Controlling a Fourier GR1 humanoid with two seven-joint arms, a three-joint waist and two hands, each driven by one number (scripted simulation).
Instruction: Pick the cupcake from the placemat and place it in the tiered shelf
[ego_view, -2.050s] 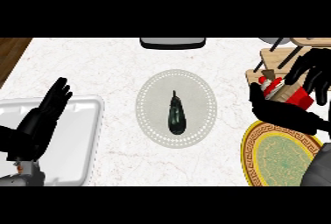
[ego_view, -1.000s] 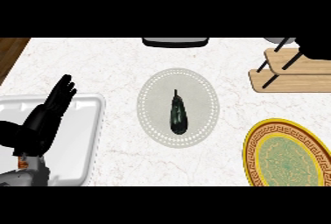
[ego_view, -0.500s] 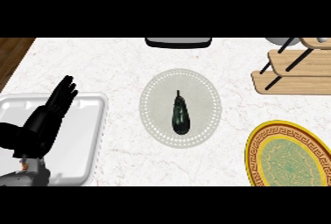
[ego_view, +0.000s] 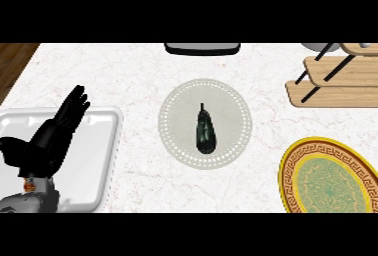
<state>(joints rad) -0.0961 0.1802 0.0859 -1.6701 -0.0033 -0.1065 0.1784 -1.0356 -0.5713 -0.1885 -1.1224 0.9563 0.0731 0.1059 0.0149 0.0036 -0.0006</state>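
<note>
While on placemat (ego_view: 221, 95), eggplant (ego_view: 204, 131) lengthwise, stem up.

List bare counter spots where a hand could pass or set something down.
Free: the strip between the white tray and placemat, and between the placemat and wooden shelf. Crowded: lower right by the yellow plate; the left hand rests over the tray.

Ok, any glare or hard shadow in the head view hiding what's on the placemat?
Head view: even light, no glare; the dark eggplant stands out plainly on the pale placemat, with almost no shadow. The left hand shows as a black shape with little surface detail over the white tray.
</note>
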